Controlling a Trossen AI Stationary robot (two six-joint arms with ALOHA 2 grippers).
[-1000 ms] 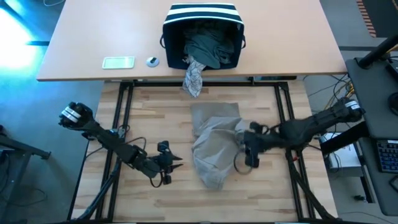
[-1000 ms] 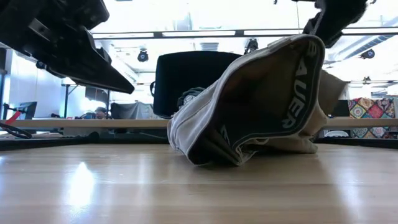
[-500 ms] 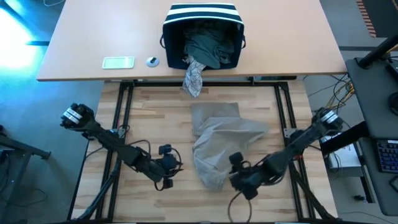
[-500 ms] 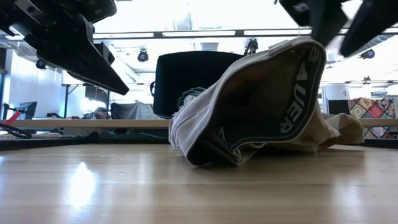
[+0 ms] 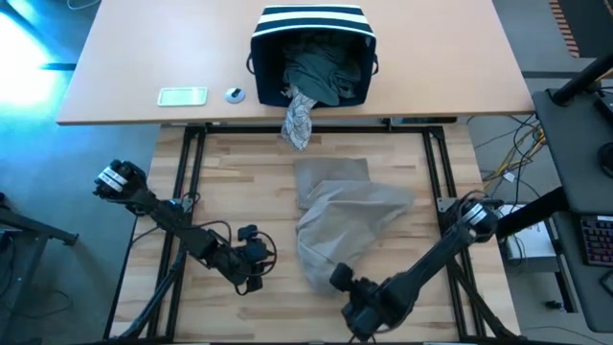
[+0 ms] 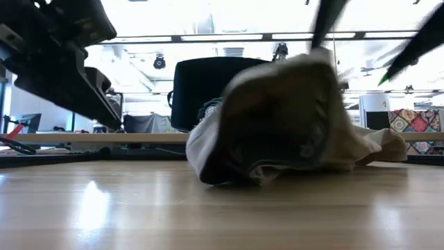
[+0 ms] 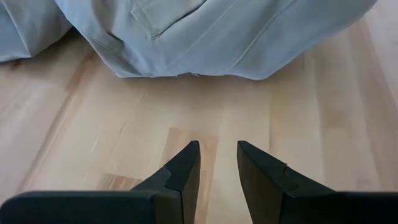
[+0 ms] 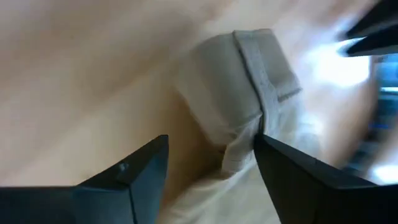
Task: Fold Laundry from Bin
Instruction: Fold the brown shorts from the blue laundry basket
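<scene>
Right gripper [image 5: 337, 279] swung to tan garment's [image 5: 337, 225] near end, jaws wide, empty, left gripper [image 7: 217, 163] narrowly parted, empty.

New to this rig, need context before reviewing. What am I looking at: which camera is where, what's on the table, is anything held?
Two dark robot arms work at a wooden table. One camera looks straight down, one sits at table-top height, and one rides on each wrist.

On the table lies a crumpled tan garment. Behind it, on a second desk, a navy bin with white stripes holds more laundry; a grey-white patterned piece hangs over its edge.

The left gripper waits left of the garment with its fingers a little apart and nothing between them. The right gripper is at the garment's near end, open, holding nothing.
</scene>
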